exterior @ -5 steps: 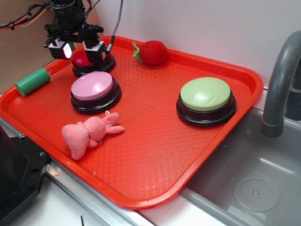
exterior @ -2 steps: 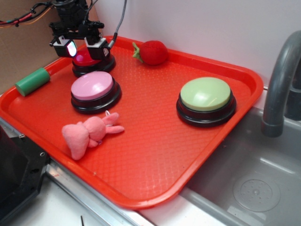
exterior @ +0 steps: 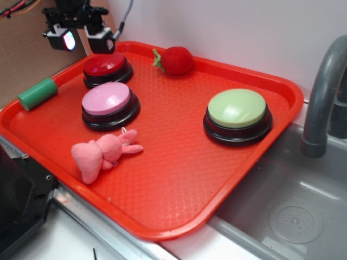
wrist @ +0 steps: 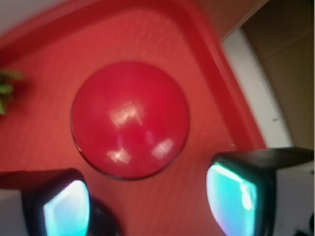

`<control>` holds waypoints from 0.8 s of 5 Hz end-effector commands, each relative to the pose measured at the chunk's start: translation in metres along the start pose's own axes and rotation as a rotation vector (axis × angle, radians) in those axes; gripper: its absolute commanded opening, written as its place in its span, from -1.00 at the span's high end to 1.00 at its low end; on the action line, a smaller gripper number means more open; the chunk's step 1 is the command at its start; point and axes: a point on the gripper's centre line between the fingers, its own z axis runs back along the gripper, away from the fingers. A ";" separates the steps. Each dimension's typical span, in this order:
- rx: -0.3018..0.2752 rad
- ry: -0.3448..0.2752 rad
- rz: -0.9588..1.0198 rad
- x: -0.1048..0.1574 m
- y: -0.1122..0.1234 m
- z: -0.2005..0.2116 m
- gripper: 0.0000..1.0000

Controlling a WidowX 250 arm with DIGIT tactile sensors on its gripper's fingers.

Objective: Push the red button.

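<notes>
1. Three push buttons sit on an orange-red tray (exterior: 179,179): the red button (exterior: 107,65) near the tray's far left corner, a pink button (exterior: 108,100) just in front of it, and a green button (exterior: 237,109) toward the right edge.
2. Above the far left corner, the gripper (exterior: 77,39) hangs clear of the red button, up and slightly to the left of it, touching nothing.
3. Its jaws stand wide apart and hold nothing; one fingertip (exterior: 68,40) glows with a bright pad.
4. In the wrist view, the red button (wrist: 130,119) lies whole and uncovered between and ahead of the two fingertips, with the gripper (wrist: 155,204) below it in the picture (the glossy cap shows several light reflections).
5. A plush strawberry (exterior: 174,59) lies at the tray's far edge, to the right of the red button and apart from it.
6. A pink plush rabbit (exterior: 103,153) lies near the tray's front left edge, just in front of the pink button.
7. A green cylinder (exterior: 38,93) rests on the tray's left rim.
8. Beyond the tray's right edge are a grey faucet (exterior: 324,92) and a sink (exterior: 293,216).
</notes>
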 end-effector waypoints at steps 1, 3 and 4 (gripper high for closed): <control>0.004 -0.093 0.044 0.005 0.014 0.044 -1.00; -0.011 -0.086 -0.002 0.003 0.007 0.056 -1.00; -0.008 -0.093 -0.019 0.001 0.005 0.061 -1.00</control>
